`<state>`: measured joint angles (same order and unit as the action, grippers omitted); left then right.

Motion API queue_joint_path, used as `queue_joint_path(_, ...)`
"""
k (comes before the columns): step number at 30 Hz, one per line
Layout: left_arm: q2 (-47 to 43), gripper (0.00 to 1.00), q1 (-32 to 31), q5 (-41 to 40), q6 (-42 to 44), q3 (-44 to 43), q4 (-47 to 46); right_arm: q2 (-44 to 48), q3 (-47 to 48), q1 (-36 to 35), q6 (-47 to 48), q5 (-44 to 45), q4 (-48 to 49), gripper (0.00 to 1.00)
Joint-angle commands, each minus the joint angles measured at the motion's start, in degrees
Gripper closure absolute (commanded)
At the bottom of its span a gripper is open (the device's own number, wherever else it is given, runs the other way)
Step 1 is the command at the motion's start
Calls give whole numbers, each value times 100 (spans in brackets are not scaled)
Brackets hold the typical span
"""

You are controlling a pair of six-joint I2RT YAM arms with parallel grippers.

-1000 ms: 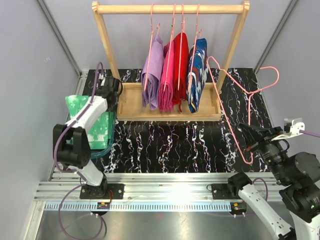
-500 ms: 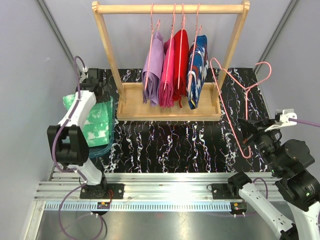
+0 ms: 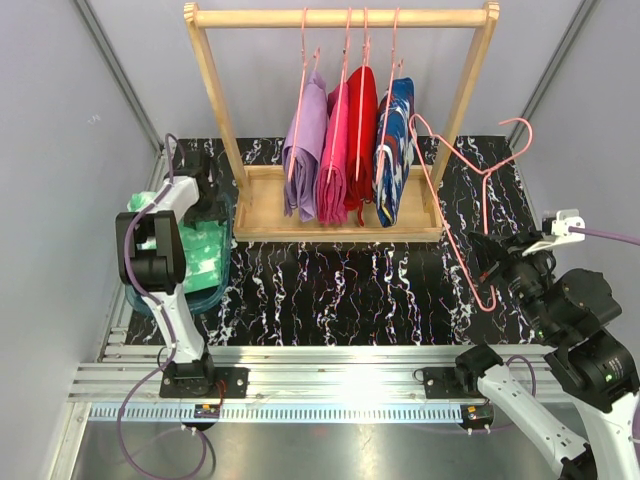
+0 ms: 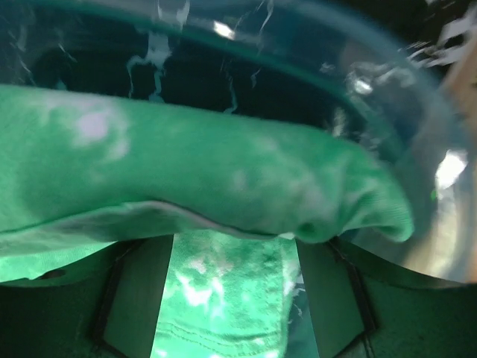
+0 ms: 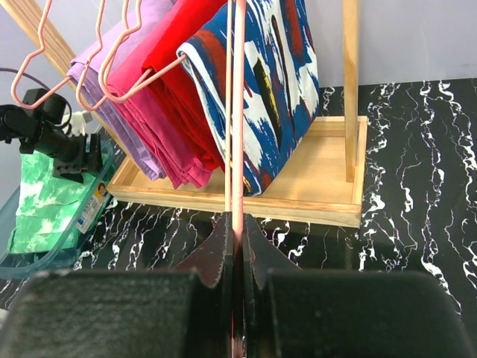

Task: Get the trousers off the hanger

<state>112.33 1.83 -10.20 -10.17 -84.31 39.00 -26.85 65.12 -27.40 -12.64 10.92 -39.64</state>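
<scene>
Left pincer point(image 4: 235, 257) spread wide over green trousers point(image 4: 223, 171) lying in bin point(image 4: 376, 101). Right pincer point(image 5: 235, 224) clamped on bare hanger point(image 5: 239, 112). Navy trousers point(image 3: 393, 150) hang on rack point(image 3: 340, 17).

The right pincer's point(image 5: 237, 227) fingers point(image 5: 216, 257) are matt black plastic. Clamped between them is a thin pink hanger point(image 5: 237, 112), smooth and slightly glossy like coated wire. Just beyond it hang the navy blue patterned trousers point(image 5: 276, 89), a matt woven cloth with printed patches. The rack point(image 5: 350, 97) behind them is pale, smooth bare-looking wood. Below this pincer the table top point(image 5: 417, 194) is black with white marble veining and faintly shiny. Close under the left pincer point(image 4: 235, 246) lie the mint green trousers point(image 4: 223, 171), soft matt cloth, fuzzy at the fold, inside a glossy translucent teal plastic bin point(image 4: 395, 127).
</scene>
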Motion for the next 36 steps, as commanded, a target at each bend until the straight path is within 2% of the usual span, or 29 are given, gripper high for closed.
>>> queue_joint_path(1,210,31,11,615,103,231,309,-4,150,-55,-45,-99,396,100)
queue_joint_path(5,-482,27,2,572,68,161,415,-118,255,-64,69,59,255,100)
queue_joint_path(6,-972,23,19,537,51,82,450,-153,316,-55,139,129,185,100)
queue_joint_path(10,-1905,8,11,518,16,-112,556,-215,439,-55,236,253,114,100)
queue_joint_path(13,-2451,5,20,580,-54,-68,582,-224,457,-55,245,262,123,100)
queue_joint_path(15,-2628,5,46,283,-151,-41,512,-259,466,-55,236,244,123,100)
queue_joint_path(18,-2577,12,335,-61,-423,-33,389,-294,466,-55,236,130,141,100)
queue_joint_path(19,-2393,21,545,-1,-581,-50,302,-303,458,-55,201,95,167,100)
queue_joint_path(22,-2068,32,740,124,-748,-33,90,-286,422,-55,166,7,219,100)
queue_joint_path(27,-1339,57,1030,167,-1030,248,-462,-277,405,-55,148,-177,299,100)
queue_joint_path(33,-582,63,1461,588,-1276,433,-780,-277,352,-55,183,-327,316,100)
queue_joint_path(36,137,65,1715,1299,-1311,250,-466,-251,326,-55,192,-327,334,100)
